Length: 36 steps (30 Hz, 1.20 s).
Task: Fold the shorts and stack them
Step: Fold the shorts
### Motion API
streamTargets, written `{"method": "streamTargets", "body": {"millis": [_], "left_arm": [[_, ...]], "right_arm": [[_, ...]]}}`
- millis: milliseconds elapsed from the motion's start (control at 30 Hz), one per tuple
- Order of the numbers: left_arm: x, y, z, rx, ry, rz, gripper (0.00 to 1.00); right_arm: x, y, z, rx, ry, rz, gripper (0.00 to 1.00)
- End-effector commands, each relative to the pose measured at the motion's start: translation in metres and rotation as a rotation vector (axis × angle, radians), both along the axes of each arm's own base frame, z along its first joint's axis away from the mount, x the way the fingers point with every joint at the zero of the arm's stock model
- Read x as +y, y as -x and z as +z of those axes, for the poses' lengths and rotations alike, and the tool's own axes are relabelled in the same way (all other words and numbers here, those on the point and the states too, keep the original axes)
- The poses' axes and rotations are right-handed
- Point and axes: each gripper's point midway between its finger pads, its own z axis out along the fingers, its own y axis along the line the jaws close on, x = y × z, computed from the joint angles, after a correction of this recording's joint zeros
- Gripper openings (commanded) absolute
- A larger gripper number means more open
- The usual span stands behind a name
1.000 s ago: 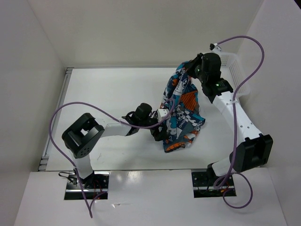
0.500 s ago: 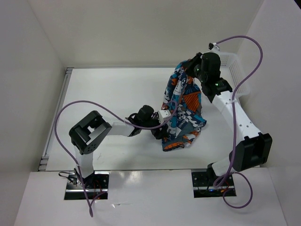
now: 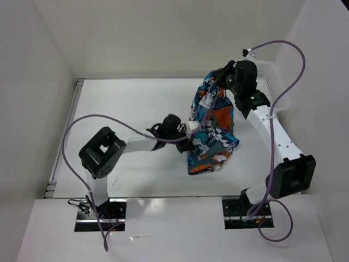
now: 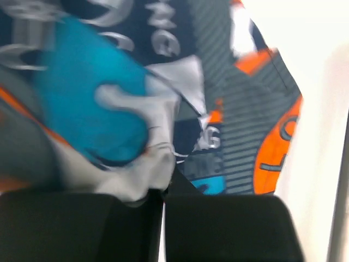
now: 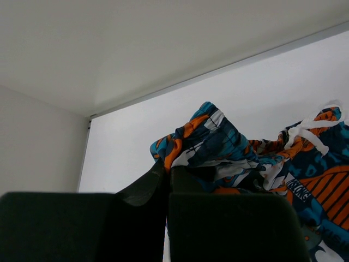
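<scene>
Shorts hang bunched over the right half of the surface. The top edge is up near the basket and the bottom hem trails toward the near edge; can't tell if the hem touches down.

Right gripper is pinched closed on the top edge and holds it high. Its wrist view shows fabric squeezed between the fingers. Left gripper is closed on the left side edge about mid-height, with a fold of cloth caught at its tips.

Change over the last second: left gripper has crept up and right into the cloth, and the lower hem has stayed about as wide. Right gripper hasn't moved.

Reads as second grasp secured. Shorts not yet folded, nothing stacked. Next is probably spreading them flat.
</scene>
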Motion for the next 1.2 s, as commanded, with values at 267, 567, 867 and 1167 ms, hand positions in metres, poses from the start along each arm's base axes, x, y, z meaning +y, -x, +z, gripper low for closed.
{"method": "streamTargets", "body": {"millis": [267,567,867,1167], "left_arm": [[0.263,-0.213,0.277,-0.301,0.079,0.75,0.0],[0.351,-0.171,0.446,-0.651,0.164,1.03,0.0],[0.368,-0.079,0.363,-0.497,0.031,1.115,0.0],[0.354,0.006,0.248,-0.225,-0.114,1.034,0.0]], "right_arm": [[-0.006,-0.033,0.114,-0.251,0.069,0.063,0.0],[0.007,-0.014,0.199,-0.453,0.143,0.118,0.0],[0.047,0.047,0.04,-0.146,0.279,0.266,0.0],[0.112,0.151,-0.134,0.219,0.331,0.56,0.0]]}}
